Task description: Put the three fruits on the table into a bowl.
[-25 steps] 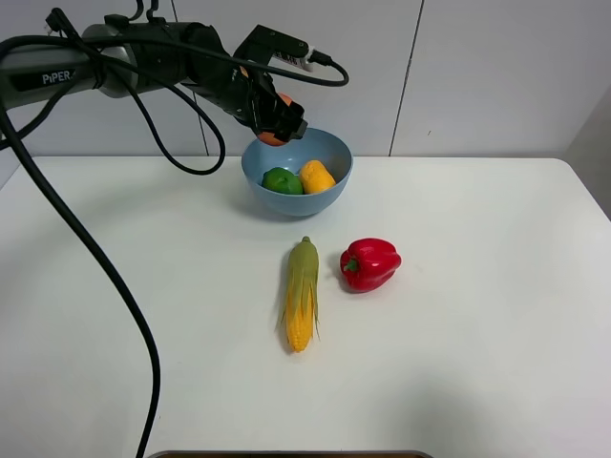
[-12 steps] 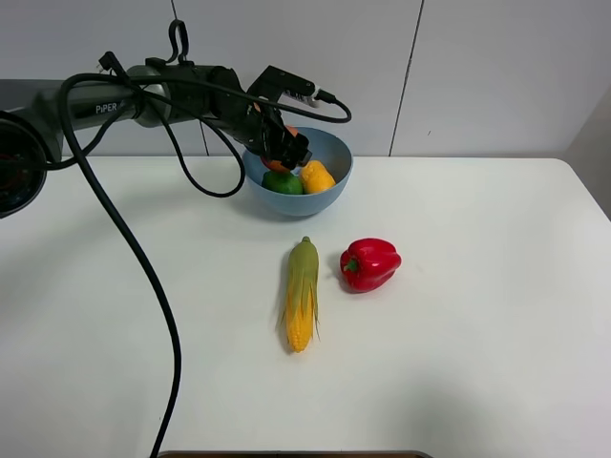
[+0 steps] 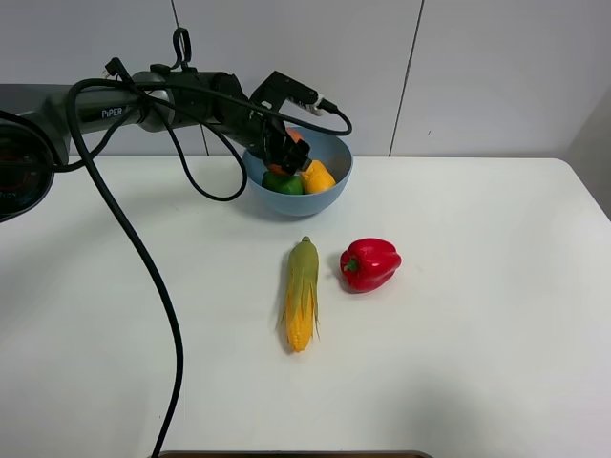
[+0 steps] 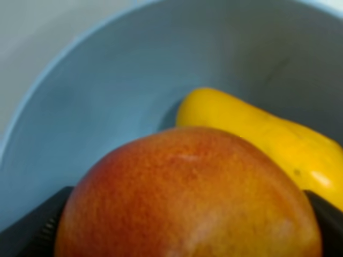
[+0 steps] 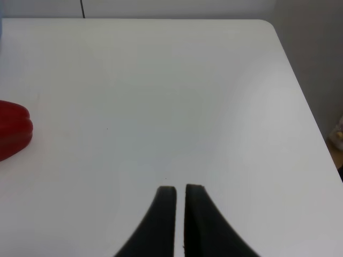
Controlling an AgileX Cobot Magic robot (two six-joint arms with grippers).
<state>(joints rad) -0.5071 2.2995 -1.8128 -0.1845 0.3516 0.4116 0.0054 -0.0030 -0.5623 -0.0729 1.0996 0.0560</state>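
White surface (image 3: 477,334) below: the left gripper (image 3: 284,153) sits inside the bowl (image 3: 329,196), pinching the pomegranate-like fruit (image 3: 294,136); released high, it might bounce out. Wrist view: that fruit fills the gripper, mango (image 4: 257,134) just beyond. Right gripper (image 5: 180,206) is pressed together, empty.

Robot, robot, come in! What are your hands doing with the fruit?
Left gripper shut on red fruit, over bowl. Right gripper shut, empty. Mango, green fruit inside. Nothing blocking.
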